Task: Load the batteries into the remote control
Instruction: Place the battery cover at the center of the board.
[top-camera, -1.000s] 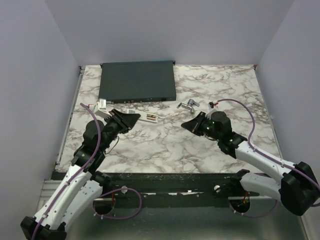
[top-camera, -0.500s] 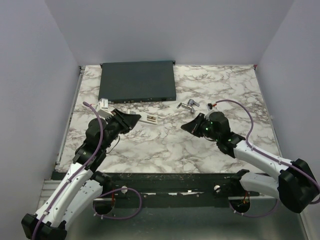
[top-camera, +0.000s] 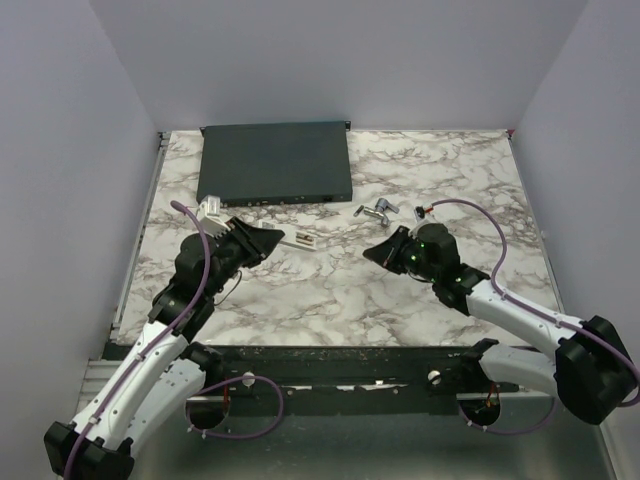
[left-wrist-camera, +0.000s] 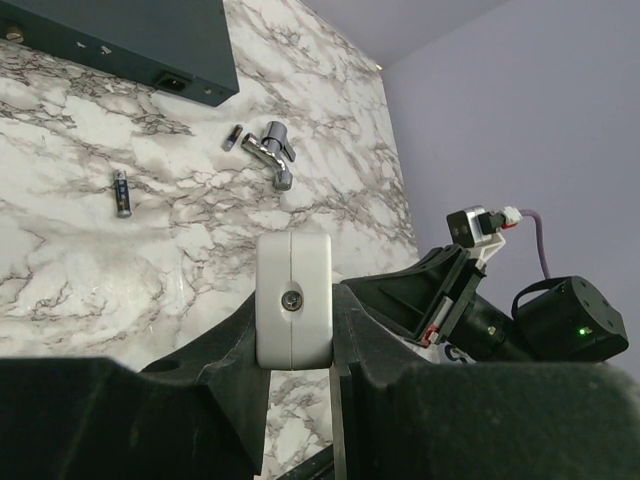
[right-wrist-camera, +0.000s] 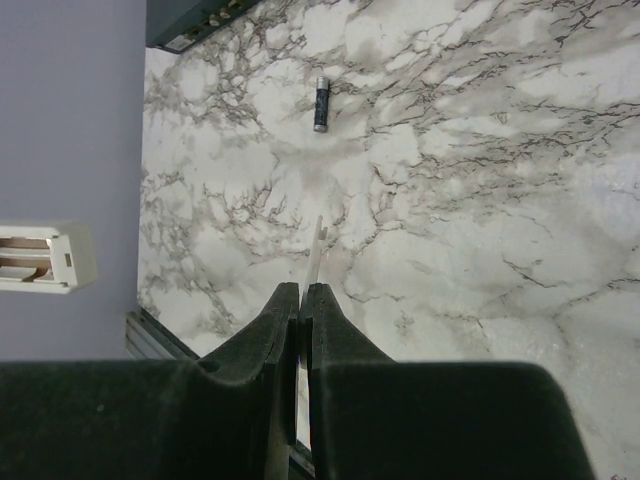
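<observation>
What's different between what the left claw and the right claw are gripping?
The left claw pinches a chunky white remote control, end-on, so its jaws stand apart; the right claw pinches a paper-thin white sliver, perhaps the remote's cover, jaws almost touching. Both claws are shut on white plastic, above the marble table.

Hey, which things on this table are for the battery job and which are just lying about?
For the job:
remote control, in the left claw
loose batteries
thin white panel, probably the back cover, in the right claw

Lying about:
dark-grey box
chrome tap fitting
</observation>
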